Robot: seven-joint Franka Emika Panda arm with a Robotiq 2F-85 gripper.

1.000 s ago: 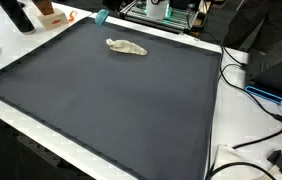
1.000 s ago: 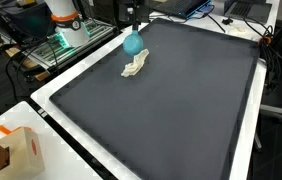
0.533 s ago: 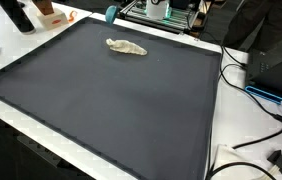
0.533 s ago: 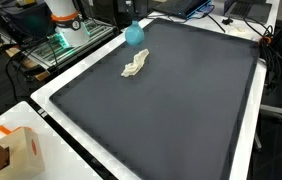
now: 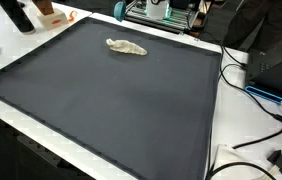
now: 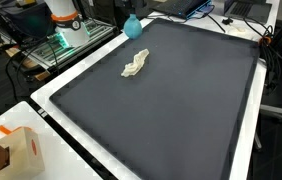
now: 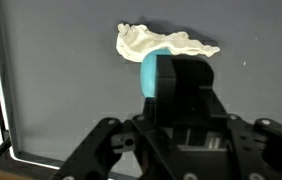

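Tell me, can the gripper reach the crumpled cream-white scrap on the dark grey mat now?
Probably yes: the crumpled cream-white scrap lies alone on the dark grey mat, near the gripper. But its jaws seem shut on a rounded teal thing.

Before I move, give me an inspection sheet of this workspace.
Surface: black mat on a white table, flat, no spills seen.
Job's things: cream wad, cloth or paper, lies loose on the mat near one edge.
Clutter: orange-and-white box and small black part, both off the mat.
Grippers: claw hangs apart from the wad, fingertips apart, rounded teal thing held between them.
Cables: black cables beside the mat.
Surroundings: equipment rack past the table.
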